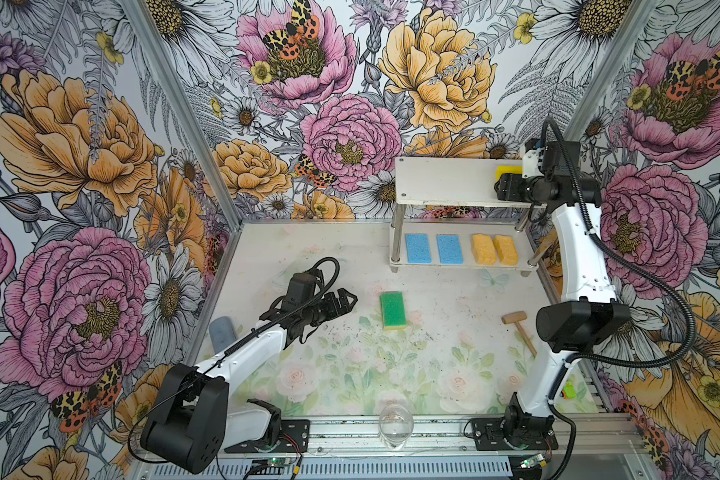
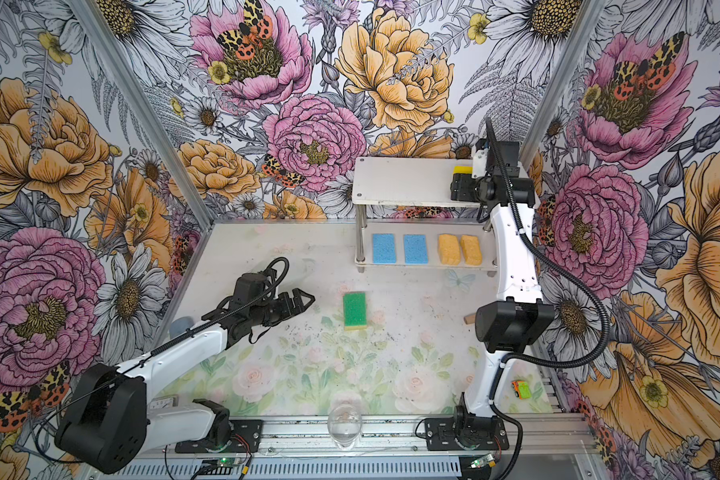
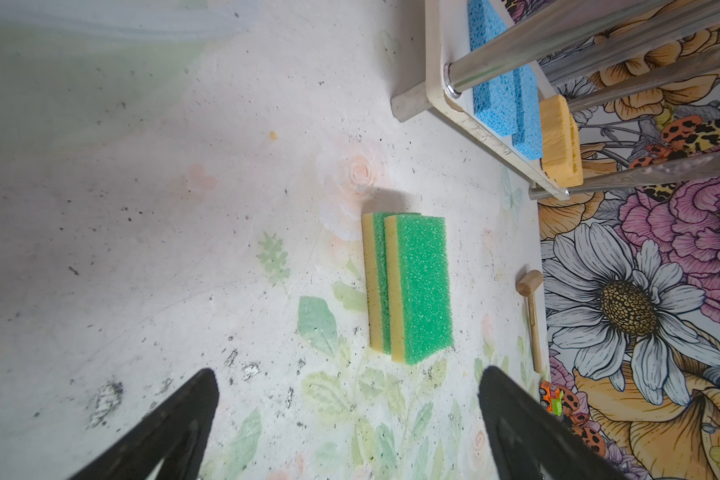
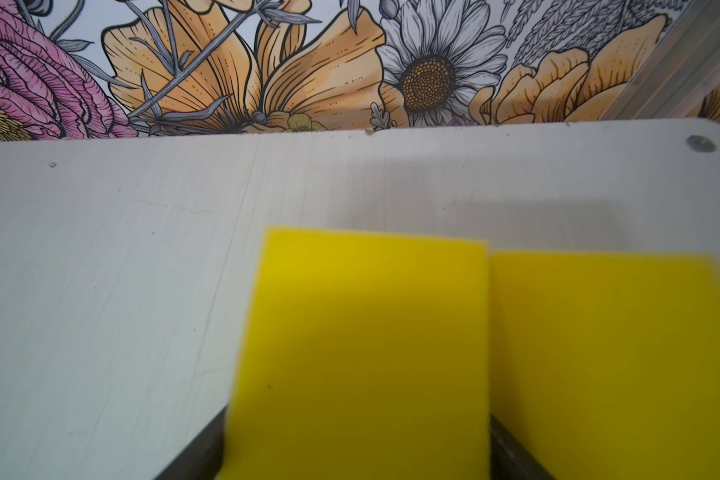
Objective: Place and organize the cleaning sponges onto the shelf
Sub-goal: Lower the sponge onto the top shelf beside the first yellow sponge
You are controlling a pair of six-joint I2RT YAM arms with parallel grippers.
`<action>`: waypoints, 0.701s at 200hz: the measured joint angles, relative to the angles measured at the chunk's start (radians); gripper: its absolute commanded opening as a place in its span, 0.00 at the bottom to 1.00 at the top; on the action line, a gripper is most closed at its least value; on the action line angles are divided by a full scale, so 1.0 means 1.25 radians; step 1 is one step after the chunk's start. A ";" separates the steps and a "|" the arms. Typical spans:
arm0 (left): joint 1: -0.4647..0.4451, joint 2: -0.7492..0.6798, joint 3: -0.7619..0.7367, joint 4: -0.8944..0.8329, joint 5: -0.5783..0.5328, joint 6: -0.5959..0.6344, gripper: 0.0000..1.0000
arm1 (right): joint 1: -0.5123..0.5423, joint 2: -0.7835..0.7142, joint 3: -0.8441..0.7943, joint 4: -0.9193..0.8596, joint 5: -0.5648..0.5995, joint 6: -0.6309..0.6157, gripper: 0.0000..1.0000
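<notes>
Right claw (image 4: 356, 457) flanks yellow sponge (image 4: 362, 332) atop shelf (image 4: 121, 249).

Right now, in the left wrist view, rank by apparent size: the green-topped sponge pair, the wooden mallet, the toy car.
Largest: green-topped sponge pair.
Then: wooden mallet.
Smallest: toy car.
Mallet and car lie farther from the camera, so that shrinks them.

The flower-printed desk (image 1: 433, 365) carries a two-tier shelf (image 1: 441, 183), two stacked green sponges (image 1: 393, 309) and a wooden mallet (image 1: 514, 318). On the shelf's lower board lie two blue sponges (image 1: 417, 248) and two orange sponges (image 1: 484, 249). On its top board lie two yellow sponges (image 4: 362, 353).
</notes>
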 measured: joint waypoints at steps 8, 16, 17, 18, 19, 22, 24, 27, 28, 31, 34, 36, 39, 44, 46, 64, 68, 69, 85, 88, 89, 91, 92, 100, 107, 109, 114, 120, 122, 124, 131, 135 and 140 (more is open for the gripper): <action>0.000 0.000 0.000 0.000 0.000 0.000 0.99 | 0.000 0.000 0.000 0.000 0.000 0.000 0.79; 0.000 0.000 0.000 0.000 0.000 0.000 0.99 | 0.000 0.000 0.000 0.000 0.000 0.000 0.79; 0.000 0.000 0.000 0.000 0.000 0.000 0.99 | 0.000 0.000 0.000 0.000 0.000 0.000 0.79; 0.000 0.000 0.000 0.000 0.000 0.000 0.99 | 0.000 0.000 0.000 0.000 0.000 0.000 0.80; 0.000 0.000 0.000 0.000 0.000 0.000 0.99 | 0.000 0.000 0.000 0.000 0.000 0.000 0.80; 0.000 0.000 0.000 0.000 0.000 0.000 0.99 | 0.000 0.000 0.000 0.000 0.000 0.000 0.80; 0.000 0.000 0.000 0.000 0.000 0.000 0.99 | 0.000 0.000 0.000 0.000 0.000 0.000 0.80; 0.000 0.000 0.000 0.000 0.000 0.000 0.99 | 0.000 0.000 0.000 0.000 0.000 0.000 0.80; 0.000 0.000 0.000 0.000 0.000 0.000 0.99 | 0.000 0.000 0.000 0.000 0.000 0.000 0.80; 0.000 0.000 0.000 0.000 0.000 0.000 0.99 | 0.000 0.000 0.000 0.000 0.000 0.000 0.81; 0.000 0.000 0.000 0.000 0.000 0.000 0.99 | 0.000 0.000 0.000 0.000 0.000 0.000 0.81; 0.000 0.000 0.000 0.000 0.000 0.000 0.99 | 0.000 0.000 0.000 0.000 0.000 0.000 0.81; 0.000 0.000 0.000 0.000 0.000 0.000 0.99 | 0.001 0.000 0.000 0.000 0.000 0.000 0.81; 0.000 0.000 0.000 0.000 0.000 0.000 0.99 | 0.001 0.000 0.000 0.000 0.000 0.000 0.81; 0.000 0.000 0.000 0.000 0.000 0.000 0.99 | 0.001 0.000 0.000 0.000 0.000 0.000 0.81; 0.000 0.000 0.000 0.000 0.000 0.000 0.99 | 0.001 0.000 0.002 0.000 0.000 0.000 0.82; 0.000 0.000 0.000 0.000 0.000 0.000 0.99 | 0.001 0.000 0.002 0.000 0.000 0.000 0.82; 0.000 0.000 0.000 0.000 0.000 0.000 0.99 | 0.001 0.000 0.002 0.000 0.000 0.000 0.82; 0.000 -0.002 0.000 0.000 0.000 0.000 0.99 | 0.001 0.000 0.004 -0.001 0.000 0.000 0.82; 0.000 -0.003 0.000 0.000 0.000 0.000 0.99 | 0.001 0.000 0.004 -0.001 0.000 0.000 0.82; 0.000 -0.003 0.000 0.000 0.000 0.000 0.99 | 0.001 0.000 0.005 0.000 0.000 0.000 0.82; 0.000 -0.004 0.000 0.000 0.000 0.000 0.99 | 0.001 0.000 0.005 0.000 0.000 0.000 0.82; 0.000 -0.004 0.000 0.000 0.000 0.000 0.99 | 0.001 0.000 0.005 0.000 0.000 0.000 0.83; 0.000 -0.007 0.000 0.000 0.000 0.000 0.99 | 0.001 0.000 0.006 0.000 0.000 0.000 0.83; 0.001 -0.009 0.000 0.000 0.000 0.000 0.99 | 0.001 0.000 0.007 0.000 0.000 0.000 0.83; 0.001 -0.010 -0.001 0.000 0.000 0.000 0.99 | 0.001 0.000 0.008 0.000 0.000 0.000 0.83; 0.002 -0.012 -0.001 0.000 0.000 0.000 0.99 | 0.001 0.000 0.009 0.000 0.000 0.000 0.83; 0.002 -0.014 -0.002 0.001 0.000 0.000 0.99 | 0.001 0.000 0.009 0.000 0.000 0.000 0.84; 0.002 -0.015 -0.002 0.001 0.000 0.000 0.99 | 0.001 0.000 0.010 0.000 0.000 0.000 0.84; 0.002 -0.015 -0.003 0.000 0.000 0.000 0.99 | 0.001 0.000 0.010 0.000 0.000 0.000 0.84; 0.002 -0.016 -0.004 0.001 0.000 0.000 0.99 | 0.001 0.000 0.011 0.000 0.000 0.000 0.84; 0.002 -0.017 -0.005 0.001 0.000 0.000 0.99 | 0.001 0.000 0.012 0.000 0.000 0.000 0.84; 0.003 -0.017 -0.005 0.000 0.000 0.000 0.99 | 0.001 0.000 0.012 0.000 0.000 0.000 0.84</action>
